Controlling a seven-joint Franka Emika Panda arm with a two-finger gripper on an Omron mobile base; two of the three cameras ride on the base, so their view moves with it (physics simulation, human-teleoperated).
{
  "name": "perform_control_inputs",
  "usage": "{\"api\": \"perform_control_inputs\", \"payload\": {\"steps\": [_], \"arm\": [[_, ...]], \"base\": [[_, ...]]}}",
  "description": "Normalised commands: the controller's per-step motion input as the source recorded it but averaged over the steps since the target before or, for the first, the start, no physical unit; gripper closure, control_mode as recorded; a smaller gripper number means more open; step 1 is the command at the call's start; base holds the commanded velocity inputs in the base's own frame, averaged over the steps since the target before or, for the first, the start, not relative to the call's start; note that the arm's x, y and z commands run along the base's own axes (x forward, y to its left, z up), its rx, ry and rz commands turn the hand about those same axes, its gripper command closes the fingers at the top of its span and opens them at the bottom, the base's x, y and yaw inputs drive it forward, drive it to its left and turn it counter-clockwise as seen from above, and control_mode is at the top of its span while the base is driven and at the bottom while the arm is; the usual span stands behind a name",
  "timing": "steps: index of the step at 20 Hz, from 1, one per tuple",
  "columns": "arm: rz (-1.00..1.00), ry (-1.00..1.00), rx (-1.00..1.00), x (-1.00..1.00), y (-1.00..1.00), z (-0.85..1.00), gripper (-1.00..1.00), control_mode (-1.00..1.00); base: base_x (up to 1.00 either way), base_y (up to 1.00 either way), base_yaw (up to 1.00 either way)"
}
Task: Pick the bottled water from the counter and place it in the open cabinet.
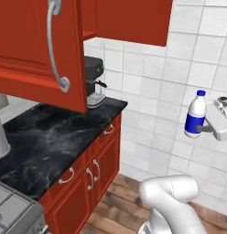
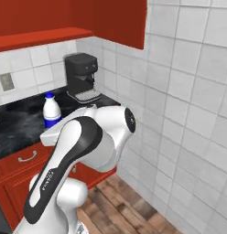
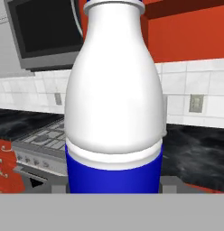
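White-tiled kitchen wall behind. Bottled water (image 1: 196,114) upright, lifted clear of black counter (image 1: 51,137), off its end. Gripper (image 1: 208,129) clamped on label band, low grip keeps btl vertical for open cabinet (image 1: 90,27) shelf up-left.

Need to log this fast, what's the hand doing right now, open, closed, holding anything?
Hand: closed on the bottle, held upright in the air, clear of the counter.

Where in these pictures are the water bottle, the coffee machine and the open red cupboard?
bottled water (image 1: 196,119): left base view, blue label band.
coffee machine (image 2: 80,73): right base view, black front.
open cabinet (image 1: 40,50): left base view, door panel.
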Motion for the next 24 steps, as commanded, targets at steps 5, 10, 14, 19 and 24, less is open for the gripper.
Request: {"api": "perform_control_inputs", "payload": {"steps": [5,10,14,19,24], "arm": [[0.00,0.00,0.00,0.00,0.00,0.00,1.00,1.00],[0.00,0.00,0.00,0.00,0.00,0.00,1.00,1.00],[0.00,0.00,0.00,0.00,0.00,0.00,1.00,1.00],[0.00,0.00,0.00,0.00,0.00,0.00,1.00,1.00],[0.00,0.00,0.00,0.00,0.00,0.00,1.00,1.00]], "base": [[0.45,0.06,0.34],[0.32,0.01,0.42],[0.40,-0.07,0.52],[0.47,-0.20,0.54],[0.36,-0.24,0.50]]}}
